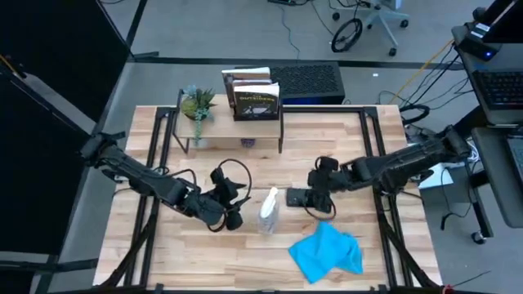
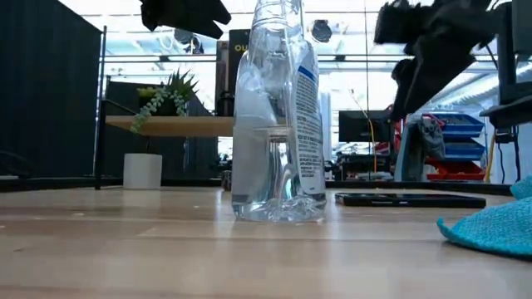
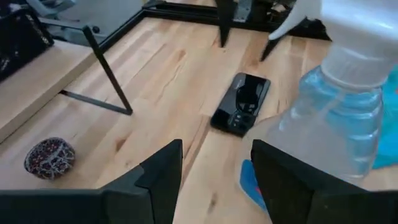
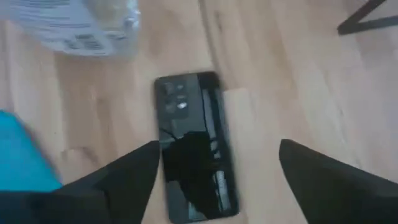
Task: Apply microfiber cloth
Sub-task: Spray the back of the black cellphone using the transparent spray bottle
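Centre of table: a clear spray bottle (image 1: pixel 269 211) stands upright between the two arms, blocking the straight line from one to the other.
Right of bottle: a black phone (image 1: pixel 298 196) lies flat, directly under the open right gripper (image 1: pixel 321 200).
Front right: the microfiber cloth (image 1: pixel 327 252) lies crumpled, bare wood all around it, open from above.
Left of bottle: the left gripper (image 1: pixel 233 214), fingers apart, hangs just beside it.
Back edge: a shelf (image 1: pixel 233 122) with plant and books closes off that side.
Front left: bare table (image 1: pixel 163 253).
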### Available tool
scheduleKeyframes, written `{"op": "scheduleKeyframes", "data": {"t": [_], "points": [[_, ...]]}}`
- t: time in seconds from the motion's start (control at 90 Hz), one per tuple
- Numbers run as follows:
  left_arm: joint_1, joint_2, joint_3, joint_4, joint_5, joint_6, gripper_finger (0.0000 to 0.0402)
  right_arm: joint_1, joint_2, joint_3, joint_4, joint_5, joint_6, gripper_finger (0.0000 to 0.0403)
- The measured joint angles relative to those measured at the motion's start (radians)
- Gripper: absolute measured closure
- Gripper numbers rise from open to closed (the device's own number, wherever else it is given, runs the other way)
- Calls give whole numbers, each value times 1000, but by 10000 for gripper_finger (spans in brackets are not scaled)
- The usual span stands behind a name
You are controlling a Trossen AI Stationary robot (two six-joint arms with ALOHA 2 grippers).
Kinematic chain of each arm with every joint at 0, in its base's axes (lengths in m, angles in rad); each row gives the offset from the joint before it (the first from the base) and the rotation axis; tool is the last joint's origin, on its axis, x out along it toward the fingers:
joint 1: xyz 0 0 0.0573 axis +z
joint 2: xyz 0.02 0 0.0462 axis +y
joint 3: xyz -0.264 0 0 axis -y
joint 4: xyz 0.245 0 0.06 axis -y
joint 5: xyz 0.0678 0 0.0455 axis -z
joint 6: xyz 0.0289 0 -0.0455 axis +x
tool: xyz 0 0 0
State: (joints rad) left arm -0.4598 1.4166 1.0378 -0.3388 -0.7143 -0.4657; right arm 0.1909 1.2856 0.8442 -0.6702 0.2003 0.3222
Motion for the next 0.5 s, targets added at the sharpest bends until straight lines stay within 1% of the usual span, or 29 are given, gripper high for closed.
{"op": "scheduleKeyframes", "data": {"t": [0.111, 0.2, 0.333, 0.5], "points": [[-13, 0, 0, -4, 0, 0, 224, -37, 28, -44, 87, -72, -49, 64], [-22, 0, 0, -3, 2, -1, 224, -49, 61, -70, 132, -94, -53, 62], [-27, 0, 0, -4, 4, -1, 224, -44, 126, -97, 204, -98, -48, 62], [-27, 0, 0, -10, 3, -1, 224, -36, 216, -100, 231, -98, -53, 62]]}}
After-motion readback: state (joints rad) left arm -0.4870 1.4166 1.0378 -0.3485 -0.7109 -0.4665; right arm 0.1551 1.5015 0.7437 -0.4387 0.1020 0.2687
